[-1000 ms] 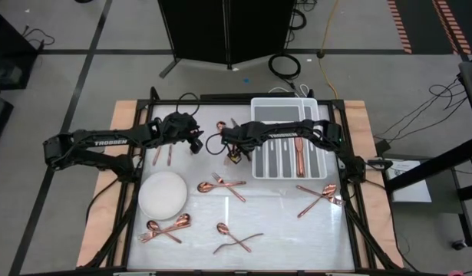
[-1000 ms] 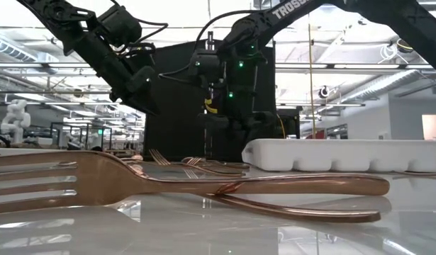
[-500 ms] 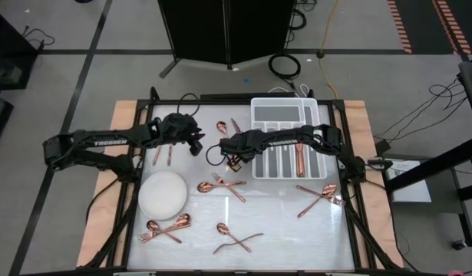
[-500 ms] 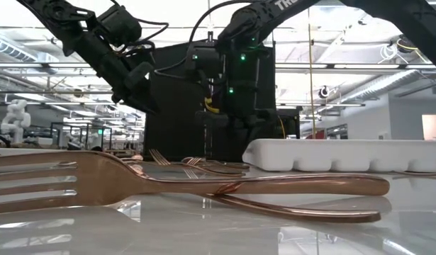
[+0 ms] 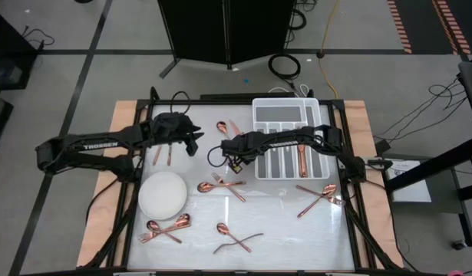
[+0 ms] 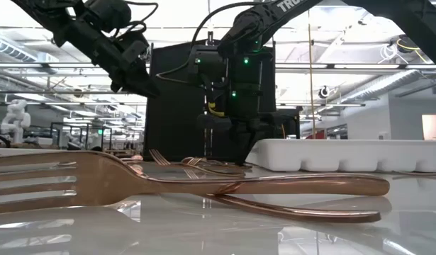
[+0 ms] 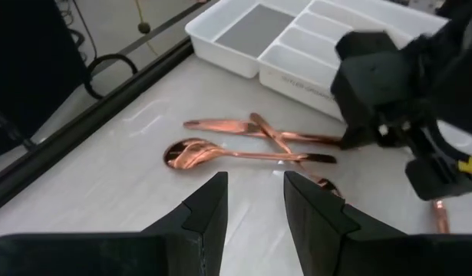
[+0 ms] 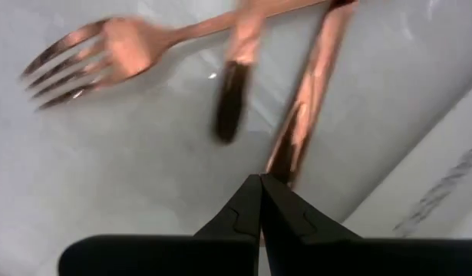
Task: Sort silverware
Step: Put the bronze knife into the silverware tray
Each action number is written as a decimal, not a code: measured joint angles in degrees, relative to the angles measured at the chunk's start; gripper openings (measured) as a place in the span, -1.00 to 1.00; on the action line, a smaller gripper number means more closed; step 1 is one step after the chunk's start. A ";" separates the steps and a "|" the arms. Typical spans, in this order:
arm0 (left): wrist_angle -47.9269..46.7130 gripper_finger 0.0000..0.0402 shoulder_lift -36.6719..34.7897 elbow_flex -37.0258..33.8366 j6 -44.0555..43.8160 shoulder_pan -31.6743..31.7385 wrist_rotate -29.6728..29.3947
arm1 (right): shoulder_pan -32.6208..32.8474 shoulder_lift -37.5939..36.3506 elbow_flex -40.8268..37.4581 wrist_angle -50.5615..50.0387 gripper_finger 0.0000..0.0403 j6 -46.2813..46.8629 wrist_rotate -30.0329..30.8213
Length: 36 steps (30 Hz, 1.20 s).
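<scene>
A: Status of right pincer (image 5: 234, 162)?
B: Pressed together, hanging just above the fork-and-knife pile (image 5: 220, 184) at bench (image 5: 289, 222) centre; possibly pinching a thin handle, not clear.
A: Left pincer (image 7: 255, 201)?
B: Half spread, empty, aimed at the spoon (image 7: 243, 153) near the tray (image 5: 285, 142).
A: Long axis?
B: Spoon lying crosswise ahead of the fingers, handle toward the tray.
A: Clearance?
B: Open bench beside; other arm close, tray wall near.

Open white tabletop (image 5: 285, 218) lies between scattered rose-gold cutlery clusters (image 5: 222, 185); the white compartmented tray (image 5: 285, 138) and round white plate (image 5: 163, 193) block the sides.
</scene>
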 joint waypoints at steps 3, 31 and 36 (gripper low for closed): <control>0.01 -0.36 -0.55 0.00 0.01 -0.53 -0.01 | 1.44 0.01 -0.14 0.87 -1.00 -0.04 -3.37; 0.08 -0.36 -0.51 0.00 0.08 -0.88 -0.03 | 0.01 0.26 1.84 -1.92 -1.00 -2.14 8.79; 0.10 -0.36 -0.51 0.00 0.10 -0.87 -0.03 | -0.04 0.26 1.73 -1.78 -1.00 -2.22 7.74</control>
